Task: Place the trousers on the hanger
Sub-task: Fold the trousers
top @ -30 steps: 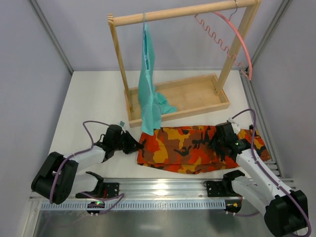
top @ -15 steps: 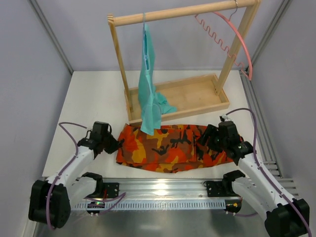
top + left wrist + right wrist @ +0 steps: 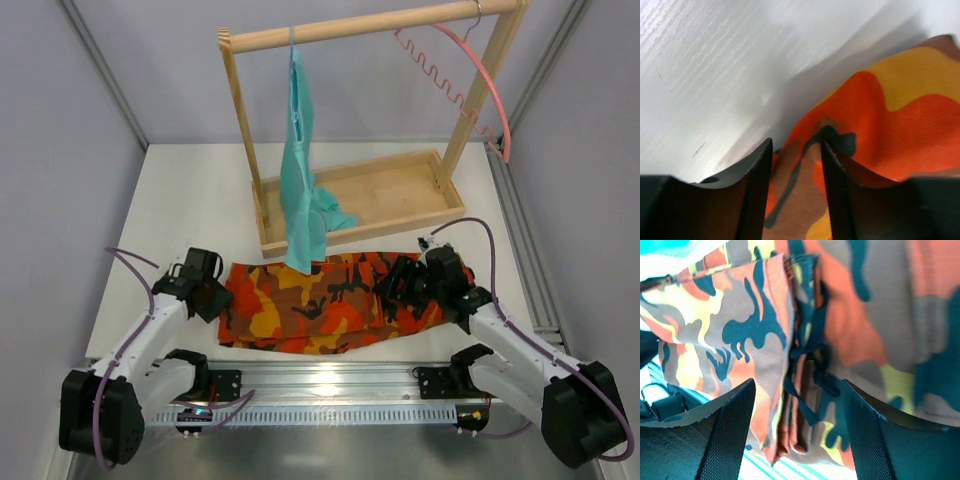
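As grey walls (image 3: 60, 180) surround it, white table (image 3: 190, 200) holds trousers (image 3: 310, 300).

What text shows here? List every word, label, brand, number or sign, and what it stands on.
None can be read in any view.
The trousers bear only a camouflage pattern.
The hanger, the wooden rack and the teal garment show no lettering.
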`<state>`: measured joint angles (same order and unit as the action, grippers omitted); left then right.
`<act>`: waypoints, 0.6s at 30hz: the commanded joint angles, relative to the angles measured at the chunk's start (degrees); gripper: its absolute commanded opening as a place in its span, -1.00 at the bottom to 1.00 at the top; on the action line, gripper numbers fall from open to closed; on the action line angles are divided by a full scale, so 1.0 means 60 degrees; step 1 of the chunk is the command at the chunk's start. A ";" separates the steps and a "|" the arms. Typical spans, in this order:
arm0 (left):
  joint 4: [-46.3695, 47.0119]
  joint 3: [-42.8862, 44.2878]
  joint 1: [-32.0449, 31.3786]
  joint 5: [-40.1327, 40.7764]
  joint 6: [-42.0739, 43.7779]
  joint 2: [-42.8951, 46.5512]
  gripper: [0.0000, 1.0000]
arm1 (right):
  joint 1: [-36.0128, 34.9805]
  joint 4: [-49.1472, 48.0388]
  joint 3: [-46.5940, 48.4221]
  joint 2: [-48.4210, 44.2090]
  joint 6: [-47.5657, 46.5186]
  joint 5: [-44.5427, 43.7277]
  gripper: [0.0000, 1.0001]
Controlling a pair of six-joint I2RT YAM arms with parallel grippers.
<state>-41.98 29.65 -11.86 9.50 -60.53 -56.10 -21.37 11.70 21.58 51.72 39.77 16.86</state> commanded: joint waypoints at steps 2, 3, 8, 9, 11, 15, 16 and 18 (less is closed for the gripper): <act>-0.0342 0.1061 0.0057 0.0600 -0.0049 0.0413 0.08 | -0.0686 -0.1218 0.0064 0.0621 0.0403 -0.0362 0.43; -0.0386 0.1238 0.0072 0.0556 0.0155 0.0414 0.13 | -0.0774 -0.1276 0.0079 0.0970 0.0461 -0.0408 0.43; -0.0358 0.2191 0.0057 -0.0042 0.1079 0.0195 0.35 | -0.1389 -0.1745 0.0182 0.1793 0.0564 -0.0964 0.43; -0.0386 0.2395 0.0057 -0.0146 0.1196 0.0122 0.36 | -0.1390 -0.1833 0.0182 0.1896 0.0564 -0.1008 0.42; -0.0402 0.2514 0.0072 -0.0409 0.1445 -0.0069 0.45 | -0.1419 -0.2240 0.0226 0.2306 0.0477 -0.0907 0.34; -0.0446 0.2559 0.0072 -0.0133 0.1651 -0.0143 0.54 | -0.1420 -0.2551 0.0562 0.2776 0.0272 -0.0628 -0.34; -0.0373 0.2515 0.0072 -0.0075 0.1680 -0.0114 0.54 | -0.1434 -0.2537 0.0621 0.2761 0.0199 -0.0584 -0.66; -0.0125 0.2296 0.0057 -0.0088 0.1652 -0.0055 0.54 | -0.1420 -0.1665 0.0970 0.2455 -0.0108 -0.0845 -0.92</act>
<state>-44.34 43.90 -11.81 8.54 -52.34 -56.99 -29.56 1.37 23.16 68.42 41.65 13.37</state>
